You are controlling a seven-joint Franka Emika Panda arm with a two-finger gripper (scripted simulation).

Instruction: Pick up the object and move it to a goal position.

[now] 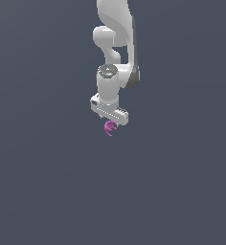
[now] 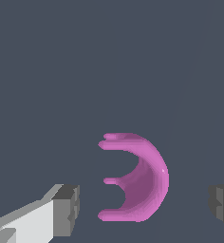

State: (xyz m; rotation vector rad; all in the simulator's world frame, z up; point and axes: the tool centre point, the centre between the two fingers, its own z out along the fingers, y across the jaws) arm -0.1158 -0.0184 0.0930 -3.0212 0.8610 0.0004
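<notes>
Wrist view shows the pink object (image 2: 142,180), a curved piece with three prongs, lying between the gripper's (image 2: 144,209) two grey fingertips (image 2: 69,209), clear of both; the jaws are spread wide, gripping nothing. Exterior view has the object (image 1: 109,128) just below the white gripper (image 1: 111,119), against the plain grey ground (image 1: 48,182).

Arm (image 1: 113,43) is all smooth white rounded segments with a dark strip down one side, some greyish-green cap on the wrist joint, jaws tipped with dark grey blocky pads (image 2: 69,209)
</notes>
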